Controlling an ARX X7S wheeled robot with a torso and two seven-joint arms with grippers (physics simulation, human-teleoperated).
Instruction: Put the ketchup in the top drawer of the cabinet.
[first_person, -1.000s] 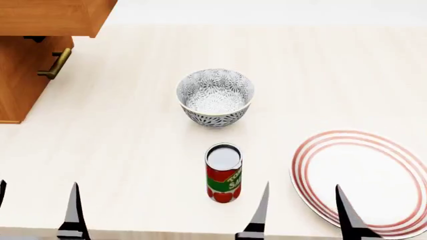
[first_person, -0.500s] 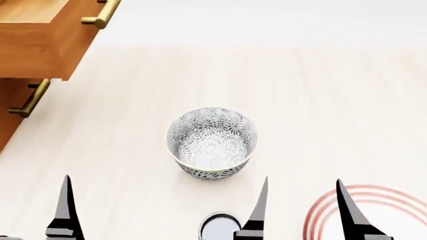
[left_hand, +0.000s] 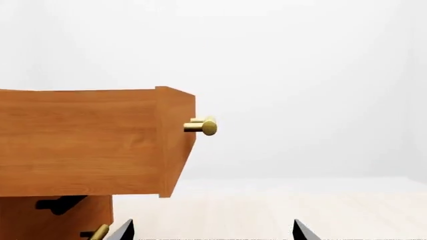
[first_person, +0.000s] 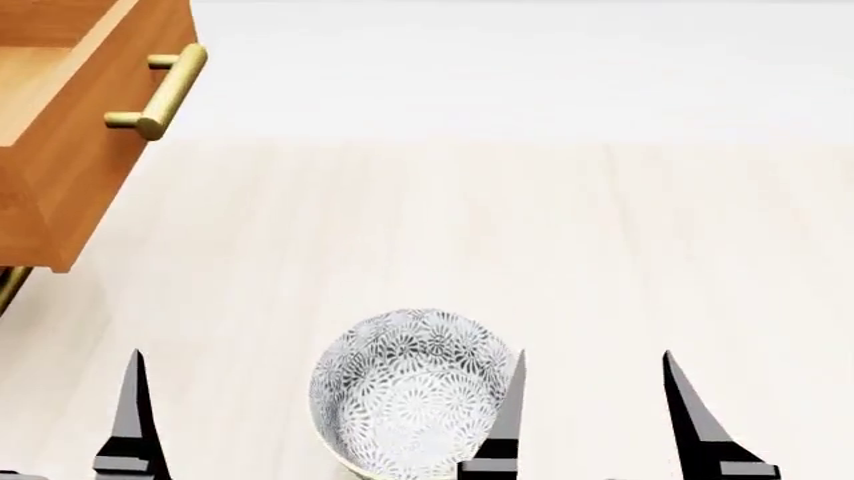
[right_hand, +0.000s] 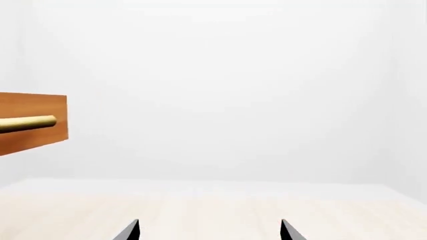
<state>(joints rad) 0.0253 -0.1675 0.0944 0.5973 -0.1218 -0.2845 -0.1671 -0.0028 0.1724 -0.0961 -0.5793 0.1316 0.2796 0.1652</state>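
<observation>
The ketchup is out of view in all three views. The top drawer (first_person: 67, 150) stands pulled out at the upper left of the head view, its inside showing, with a brass bar handle (first_person: 160, 92) on its front. The left wrist view shows that drawer (left_hand: 87, 140) from the side, over the cabinet (left_hand: 67, 220). In the right wrist view a corner of the drawer (right_hand: 40, 137) shows. My left gripper (first_person: 60, 420) (left_hand: 213, 230) and right gripper (first_person: 594, 400) (right_hand: 210, 230) are both open, holding nothing, low over the table.
A grey-white patterned bowl (first_person: 414, 395) stands on the pale wood table (first_person: 534, 240), just left of my right gripper's fingers. The lower drawer's brass handle (left_hand: 99, 232) shows under the open drawer. A white wall lies behind the table.
The head view has swung upward and forward: the ketchup and the red-ringed plate dropped out of its bottom edge, the bowl slid down, and the open drawer came in larger. Both grippers stayed open.
</observation>
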